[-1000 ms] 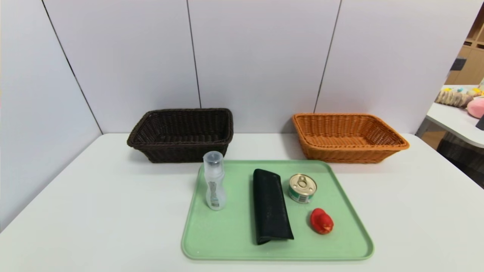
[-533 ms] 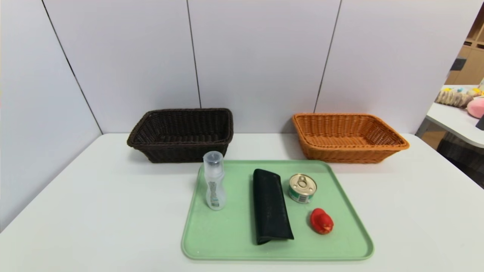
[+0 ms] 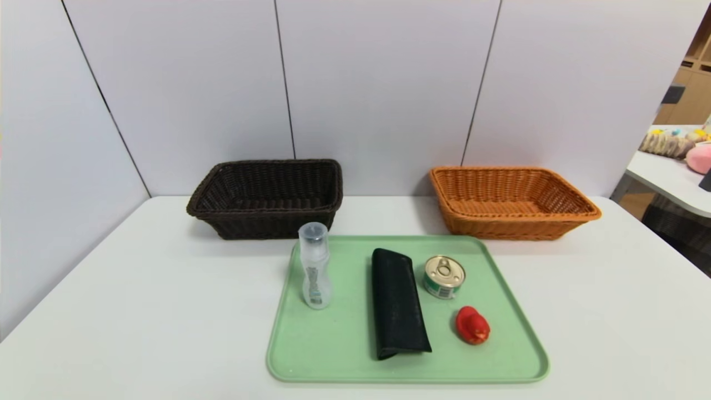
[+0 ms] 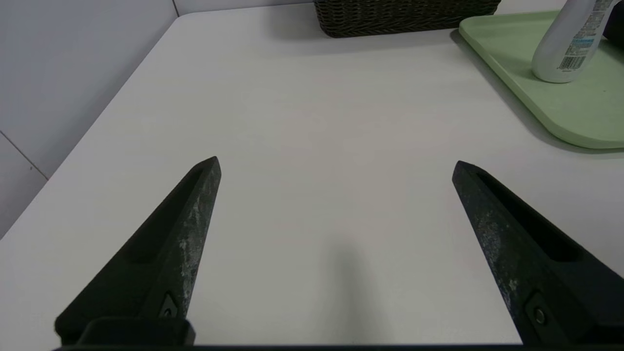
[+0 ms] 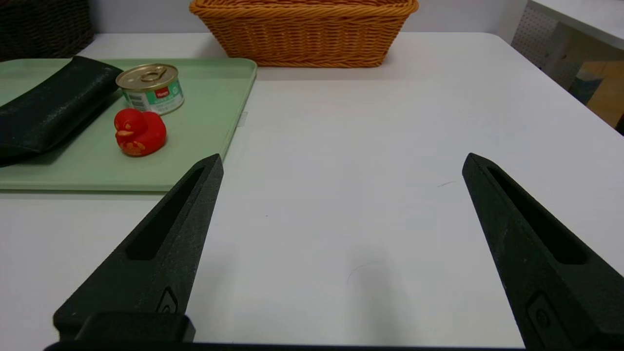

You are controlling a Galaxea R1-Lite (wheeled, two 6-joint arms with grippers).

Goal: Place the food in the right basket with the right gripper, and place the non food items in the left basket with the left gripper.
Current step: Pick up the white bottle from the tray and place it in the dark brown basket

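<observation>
On the green tray [image 3: 333, 355] stand a translucent white bottle [image 3: 314, 266], a long black case [image 3: 397, 303], a small tin can [image 3: 444, 276] with a gold pull-ring lid, and a red rubber duck [image 3: 472, 325]. The dark brown left basket [image 3: 266, 197] and the orange-tan right basket [image 3: 508, 201] sit behind the tray, both empty. Neither arm shows in the head view. My left gripper [image 4: 336, 165] hovers open over bare table left of the tray. My right gripper [image 5: 341, 163] hovers open over bare table right of the tray, with the can [image 5: 151, 87] and the duck [image 5: 139, 132] off to its side.
Grey wall panels close off the white table [image 3: 139, 311] at the back and left. A second table [image 3: 675, 166] with soft toys stands beyond the right edge.
</observation>
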